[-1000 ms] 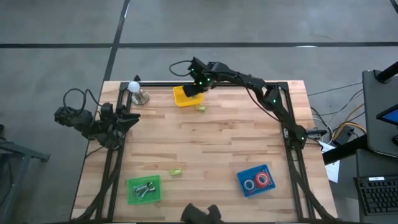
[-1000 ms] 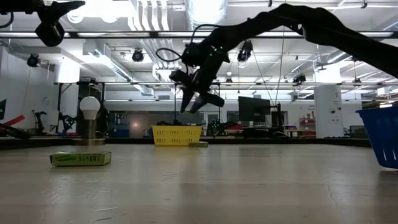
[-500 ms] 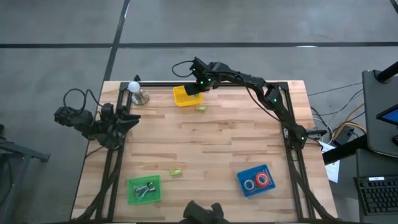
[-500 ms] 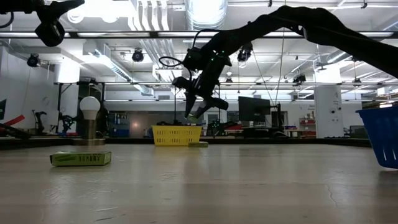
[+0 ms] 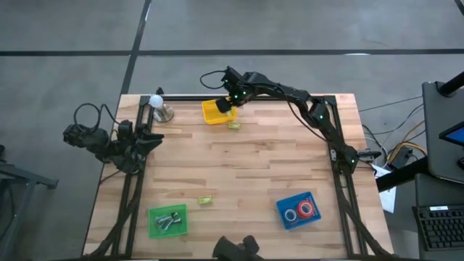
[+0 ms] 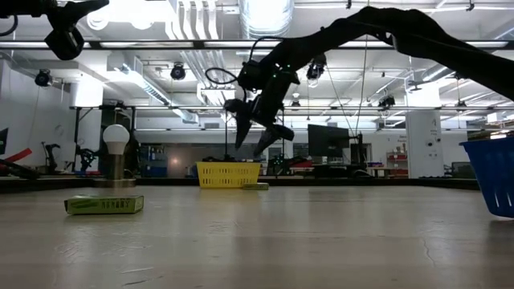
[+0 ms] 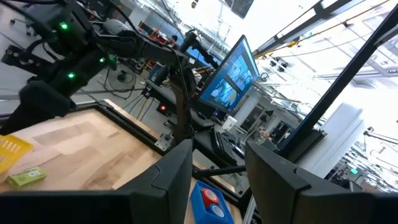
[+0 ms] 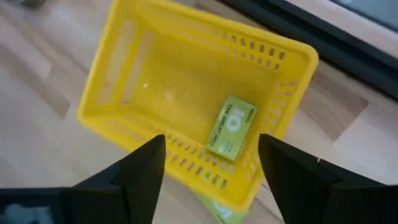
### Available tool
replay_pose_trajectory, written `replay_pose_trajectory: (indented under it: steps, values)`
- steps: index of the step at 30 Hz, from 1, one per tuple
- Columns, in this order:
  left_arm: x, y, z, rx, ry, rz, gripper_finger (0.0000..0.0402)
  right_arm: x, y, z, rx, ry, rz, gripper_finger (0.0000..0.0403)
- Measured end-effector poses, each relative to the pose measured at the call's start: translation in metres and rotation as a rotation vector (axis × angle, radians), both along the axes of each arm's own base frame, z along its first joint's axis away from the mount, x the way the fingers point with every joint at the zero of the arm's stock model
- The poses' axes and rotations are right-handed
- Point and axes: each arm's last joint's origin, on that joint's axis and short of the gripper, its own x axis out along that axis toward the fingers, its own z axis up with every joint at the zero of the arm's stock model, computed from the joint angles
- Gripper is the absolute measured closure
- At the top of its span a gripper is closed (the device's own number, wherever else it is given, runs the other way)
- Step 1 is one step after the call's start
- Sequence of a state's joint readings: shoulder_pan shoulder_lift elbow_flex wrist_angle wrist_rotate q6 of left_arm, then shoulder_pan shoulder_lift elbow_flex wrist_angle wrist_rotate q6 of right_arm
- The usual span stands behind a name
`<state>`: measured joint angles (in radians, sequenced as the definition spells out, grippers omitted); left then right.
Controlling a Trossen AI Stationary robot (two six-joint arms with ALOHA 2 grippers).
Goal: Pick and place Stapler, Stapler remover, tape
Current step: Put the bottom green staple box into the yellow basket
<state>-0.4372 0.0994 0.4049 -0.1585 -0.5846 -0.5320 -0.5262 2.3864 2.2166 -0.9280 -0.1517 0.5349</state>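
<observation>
Wooden planks make up the bench (image 5: 246,174), with grey floor all round it and a lit workshop beyond. Reaching across the far edge is the right arm, its right gripper (image 6: 257,140) hanging over the yellow basket (image 8: 155,118) with jaws spread apart and nothing between them. Off the near-left side the left arm sits folded, the left gripper (image 7: 217,180) clear of the bench with its jaws parted and empty. Near the right front corner stands a blue bin (image 5: 298,210) holding two rolls of tape (image 5: 307,209), one red and one whitish ring lying side by side. At the left front corner is a green tray (image 5: 167,221) with small metal pieces in it that I cannot make out. Inside the yellow basket lies one small green box (image 8: 231,133), flat on the bottom near a wall. A second green box (image 5: 234,125) rests on the wood just beside the basket, and a third (image 5: 206,199) lies near the green tray. A white bulb on a stand (image 5: 158,106) stands at the far left.
</observation>
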Motion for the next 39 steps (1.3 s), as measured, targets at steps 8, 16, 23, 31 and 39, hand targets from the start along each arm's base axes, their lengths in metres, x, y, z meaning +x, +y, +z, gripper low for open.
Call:
replay_pose_trajectory:
  steps: [8,16,23,31,39]
  values:
    - [0.0,0.0,0.0,0.0,0.0,-0.001,0.025,-0.008,0.041,0.032,-0.09,0.094,0.369,0.0139]
    - [0.0,0.0,0.0,0.007,0.001,0.0,0.025,-0.003,0.091,0.014,-0.097,0.191,0.746,0.0155]
    - [0.0,-0.001,0.0,-0.005,-0.002,-0.034,0.025,-0.005,0.093,-0.024,-0.093,0.23,0.771,0.0158]
    - [0.0,-0.001,-0.001,-0.015,0.004,-0.051,0.025,-0.009,0.082,-0.047,-0.194,0.302,0.711,0.0158]
    - [0.0,-0.001,-0.002,-0.013,0.01,-0.05,0.025,-0.008,0.068,-0.05,-0.272,0.266,0.674,0.0158]
